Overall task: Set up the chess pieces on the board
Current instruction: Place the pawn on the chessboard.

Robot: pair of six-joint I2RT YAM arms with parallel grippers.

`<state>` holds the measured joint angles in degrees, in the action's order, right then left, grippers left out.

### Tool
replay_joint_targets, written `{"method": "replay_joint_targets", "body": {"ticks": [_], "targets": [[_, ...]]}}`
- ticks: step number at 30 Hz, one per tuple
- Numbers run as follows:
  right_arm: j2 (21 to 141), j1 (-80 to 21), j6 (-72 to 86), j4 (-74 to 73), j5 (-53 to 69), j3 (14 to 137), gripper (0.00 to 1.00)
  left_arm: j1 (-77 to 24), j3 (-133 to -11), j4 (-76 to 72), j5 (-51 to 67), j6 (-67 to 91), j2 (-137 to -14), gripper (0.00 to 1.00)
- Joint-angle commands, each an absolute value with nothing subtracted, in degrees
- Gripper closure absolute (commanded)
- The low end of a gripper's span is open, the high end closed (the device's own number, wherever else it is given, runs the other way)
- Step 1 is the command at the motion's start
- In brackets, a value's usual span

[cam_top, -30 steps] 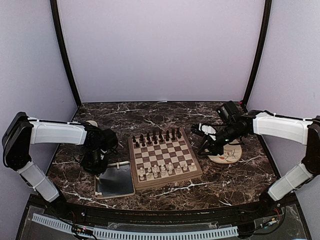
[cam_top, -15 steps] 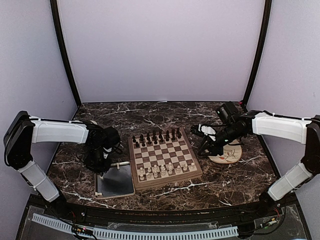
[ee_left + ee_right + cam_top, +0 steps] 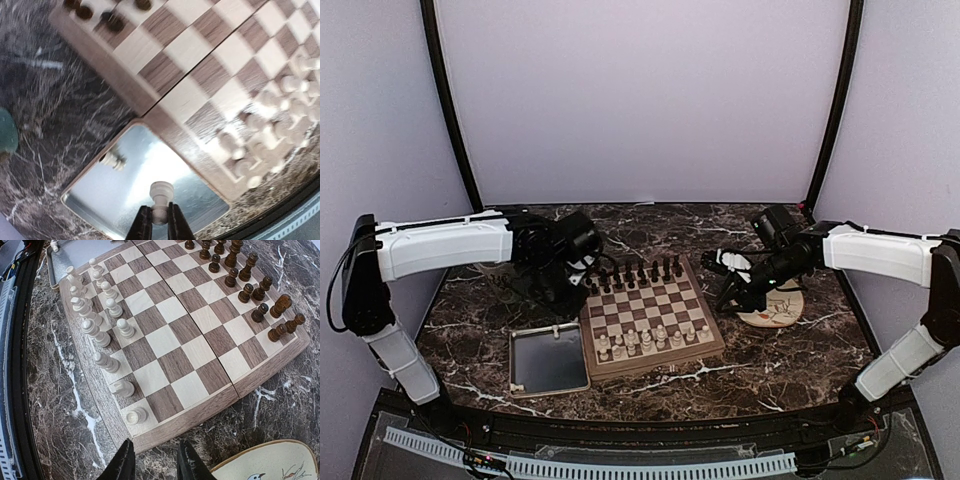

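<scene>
Now, L claw (image 3: 160, 222) clamped on cream piece (image 3: 162, 192), axis along claw, base outward, R claw (image 3: 154, 460) apart.

Your overhead view is evenly lit and sharp, with soft shadows near the board (image 3: 655, 305). Your left wrist view is motion-blurred, and the metal tray (image 3: 100, 192) beside the board glares white.

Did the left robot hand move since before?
Yes. The left gripper went from over the tray toward the board's far-left corner, shut on a white piece.
</scene>
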<state>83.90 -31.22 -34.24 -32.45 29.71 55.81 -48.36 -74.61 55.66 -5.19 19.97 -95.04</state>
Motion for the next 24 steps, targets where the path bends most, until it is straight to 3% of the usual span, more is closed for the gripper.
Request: {"method": "replay_joint_targets", "body": {"ticks": [1,11,24], "targets": [[84.2,-31.0,-34.8,-32.1,29.6,55.5,0.7,-50.3,-82.5,56.6,-6.1,13.6,-97.9,0.92],[83.3,-30.9,-34.4,-31.8,28.8,55.3,0.7,-52.4,-96.1,54.5,-5.4,6.5,-111.5,0.92],[83.4,-30.9,-33.3,-32.7,28.6,57.0,0.7,-52.6,-99.1,53.0,-4.0,4.3,-117.8,0.87]]}}
